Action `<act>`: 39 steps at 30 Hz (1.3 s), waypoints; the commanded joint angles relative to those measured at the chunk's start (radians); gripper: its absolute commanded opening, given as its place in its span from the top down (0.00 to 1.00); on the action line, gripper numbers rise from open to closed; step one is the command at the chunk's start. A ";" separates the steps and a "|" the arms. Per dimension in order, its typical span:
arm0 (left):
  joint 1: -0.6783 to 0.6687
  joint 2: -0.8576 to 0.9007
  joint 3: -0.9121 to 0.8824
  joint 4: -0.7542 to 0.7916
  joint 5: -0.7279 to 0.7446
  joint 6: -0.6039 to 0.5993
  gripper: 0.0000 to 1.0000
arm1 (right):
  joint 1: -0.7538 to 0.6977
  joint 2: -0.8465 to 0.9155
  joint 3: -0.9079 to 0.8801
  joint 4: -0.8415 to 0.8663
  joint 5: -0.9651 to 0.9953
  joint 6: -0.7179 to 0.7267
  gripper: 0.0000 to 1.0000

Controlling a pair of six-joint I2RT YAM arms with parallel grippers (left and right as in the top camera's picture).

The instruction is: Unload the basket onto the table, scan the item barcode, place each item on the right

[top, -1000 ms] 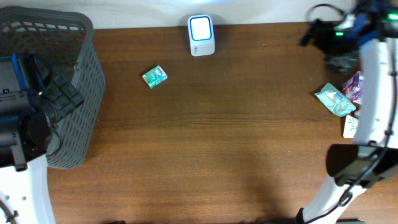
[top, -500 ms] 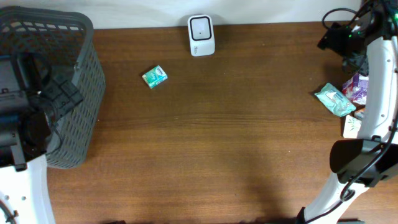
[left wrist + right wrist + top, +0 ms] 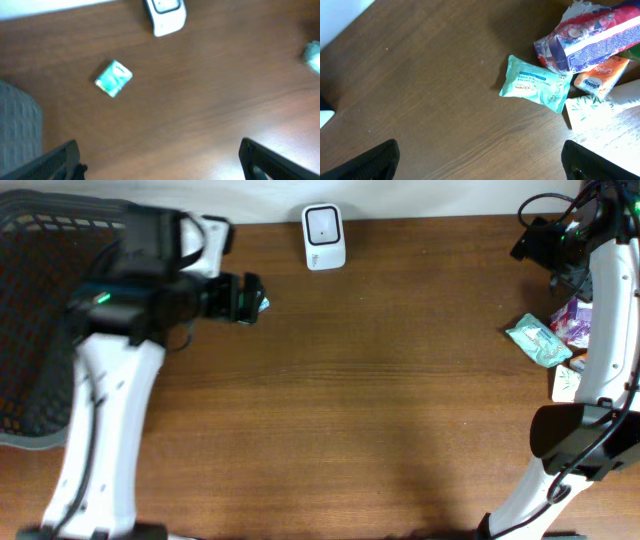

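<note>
A small green packet (image 3: 114, 78) lies on the brown table, left of centre. In the overhead view only its edge (image 3: 263, 304) shows past my left gripper (image 3: 240, 297), which hovers over it. The left gripper (image 3: 160, 167) is open and holds nothing. The white barcode scanner (image 3: 324, 237) stands at the table's back edge, also seen in the left wrist view (image 3: 166, 16). My right gripper (image 3: 548, 246) is raised at the far right corner. It (image 3: 480, 160) is open and holds nothing.
A grey mesh basket (image 3: 30, 225) stands at the left edge, partly under my left arm. At the right edge lies a pile: a teal wipes pack (image 3: 535, 84), a red and purple bag (image 3: 590, 37), an orange pack (image 3: 601, 76) and a white pack (image 3: 600, 106).
My left arm has swung right from over the basket to above the green packet. The right arm moved toward the far right corner a second ago and has held still since.
</note>
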 commanded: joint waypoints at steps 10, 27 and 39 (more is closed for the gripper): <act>-0.133 0.559 0.002 0.372 -0.569 0.410 0.24 | 0.004 -0.004 0.000 0.000 0.017 -0.003 0.01; -0.038 0.751 -0.001 0.402 -0.437 0.379 0.93 | 0.004 -0.004 0.000 0.000 0.016 -0.003 0.01; -0.349 0.509 0.000 0.171 -0.101 -0.169 1.00 | 0.004 -0.004 0.000 0.000 0.016 -0.003 0.01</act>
